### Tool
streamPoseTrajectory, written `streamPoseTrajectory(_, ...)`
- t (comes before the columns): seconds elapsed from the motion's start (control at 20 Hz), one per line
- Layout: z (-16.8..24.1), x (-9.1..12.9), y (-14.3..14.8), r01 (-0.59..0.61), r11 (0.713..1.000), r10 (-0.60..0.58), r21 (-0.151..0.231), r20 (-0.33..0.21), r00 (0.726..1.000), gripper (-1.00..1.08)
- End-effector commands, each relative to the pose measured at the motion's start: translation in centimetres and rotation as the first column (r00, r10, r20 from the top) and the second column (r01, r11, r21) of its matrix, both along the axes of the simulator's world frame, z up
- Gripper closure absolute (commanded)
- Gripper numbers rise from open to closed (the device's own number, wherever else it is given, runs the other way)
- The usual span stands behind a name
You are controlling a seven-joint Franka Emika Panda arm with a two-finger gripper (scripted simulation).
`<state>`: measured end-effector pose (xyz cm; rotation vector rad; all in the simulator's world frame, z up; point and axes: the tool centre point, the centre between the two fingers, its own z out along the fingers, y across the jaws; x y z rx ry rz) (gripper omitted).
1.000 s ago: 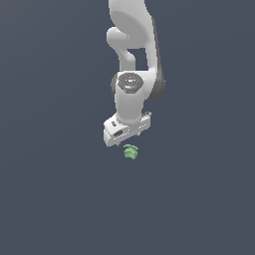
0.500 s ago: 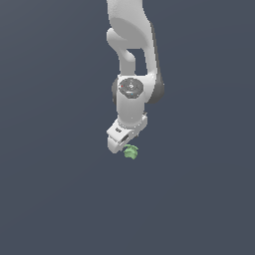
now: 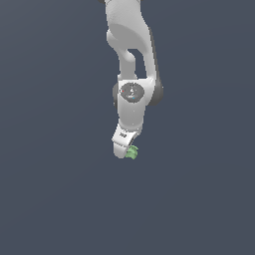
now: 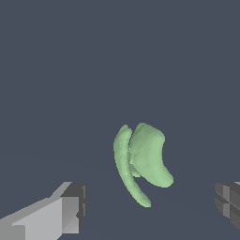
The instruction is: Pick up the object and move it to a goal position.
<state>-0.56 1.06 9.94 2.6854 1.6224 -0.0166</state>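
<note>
Exterior view: white arm (image 3: 130,60) reaches down; gripper (image 3: 124,151) sits right at the light-green object (image 3: 132,153), which shows just past its tip, partly hidden. Can't tell jaw state here.

Wrist view: jaws spread wide, fingers (image 4: 70,206) far apart; object (image 4: 140,161), two curved lobes, lies betw. them, touching neither.
</note>
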Motion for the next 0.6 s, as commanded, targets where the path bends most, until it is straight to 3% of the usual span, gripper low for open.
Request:
streamPoseTrajectory(0.0,-0.28,0.06,0.12,-0.059,0.998,0.059,0.003,0.002,0.998,-0.92)
streamPoseTrajectory(0.55,-0.91,0.18,0.41,-0.192,0.981,0.192,0.009,0.007,0.981,-0.92)
